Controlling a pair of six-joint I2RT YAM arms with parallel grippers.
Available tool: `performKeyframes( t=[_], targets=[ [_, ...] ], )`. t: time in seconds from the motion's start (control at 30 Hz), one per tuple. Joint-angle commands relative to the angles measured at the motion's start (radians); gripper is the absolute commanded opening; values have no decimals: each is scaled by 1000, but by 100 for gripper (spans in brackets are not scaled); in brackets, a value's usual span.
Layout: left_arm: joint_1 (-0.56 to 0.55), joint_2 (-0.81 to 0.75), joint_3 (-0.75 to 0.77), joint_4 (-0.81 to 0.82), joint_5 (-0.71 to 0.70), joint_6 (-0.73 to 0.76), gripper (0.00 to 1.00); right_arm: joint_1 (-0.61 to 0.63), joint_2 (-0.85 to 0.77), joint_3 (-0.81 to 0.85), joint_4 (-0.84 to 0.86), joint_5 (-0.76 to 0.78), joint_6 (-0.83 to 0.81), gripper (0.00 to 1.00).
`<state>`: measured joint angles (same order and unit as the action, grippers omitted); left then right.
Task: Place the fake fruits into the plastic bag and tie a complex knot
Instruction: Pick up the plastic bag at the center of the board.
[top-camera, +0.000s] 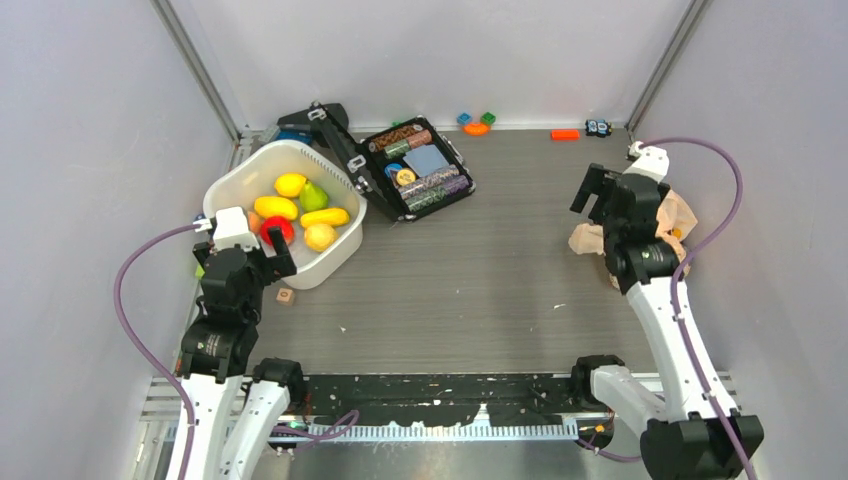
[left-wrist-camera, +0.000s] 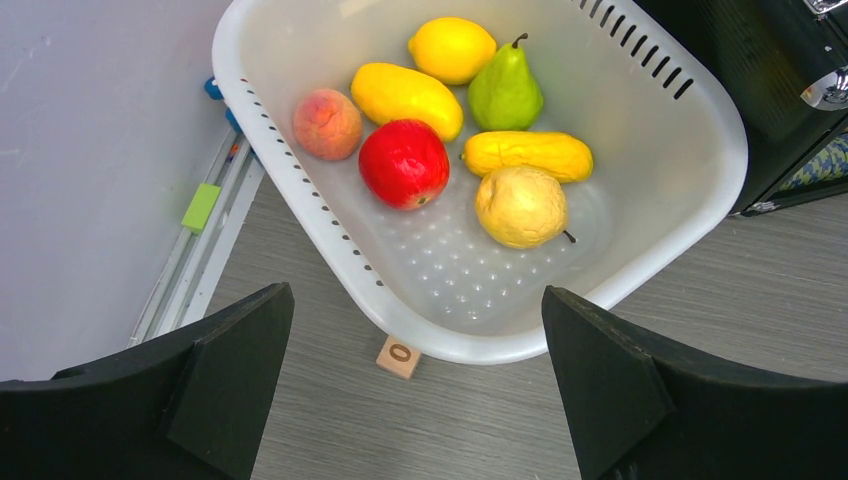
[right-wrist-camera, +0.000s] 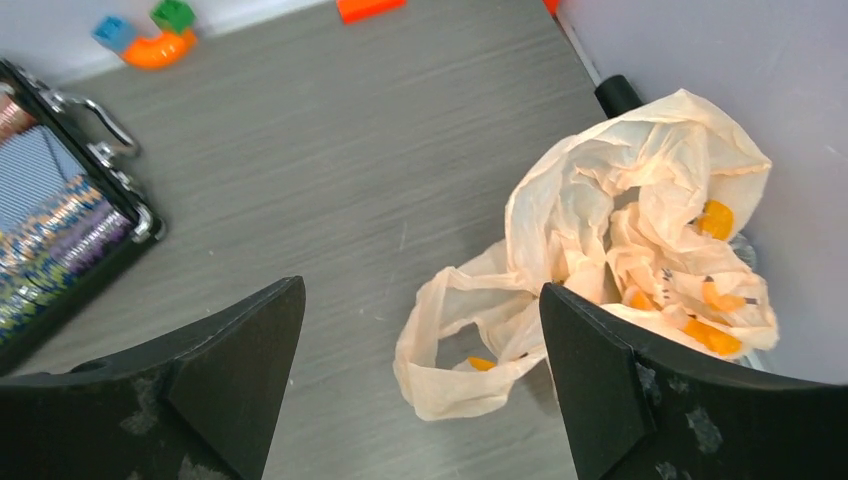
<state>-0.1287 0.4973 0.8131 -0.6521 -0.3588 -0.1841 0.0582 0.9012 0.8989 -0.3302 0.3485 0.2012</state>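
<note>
covering part of plastic bag, right end effector, spread wide

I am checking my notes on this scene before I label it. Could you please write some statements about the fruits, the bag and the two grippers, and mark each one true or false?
1. The fake fruits lie in the white tub. True.
2. The plastic bag lies crumpled close to the open right gripper. True.
3. The left gripper is shut on the red apple. False: it is open and holds nothing; the apple lies in the tub.
4. The black case is closed. False: it lies open, with its contents showing.
5. A small wooden block lies just outside the tub's rim. True.
</note>
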Motion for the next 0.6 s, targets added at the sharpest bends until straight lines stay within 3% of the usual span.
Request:
performKeyframes(
  t=[0.0, 0.27, 0.57],
  targets=[
    [5, -12, 17, 22, -7, -14, 99, 0, 74, 128, -273, 26, -48, 96],
    [-4, -11, 15, 17, -3, -15, 99, 13, 194, 138, -367, -95, -58, 99],
    [-5, -12, 17, 18, 3, -17, 99, 57, 142, 70, -353, 131, 18, 94]
  ],
)
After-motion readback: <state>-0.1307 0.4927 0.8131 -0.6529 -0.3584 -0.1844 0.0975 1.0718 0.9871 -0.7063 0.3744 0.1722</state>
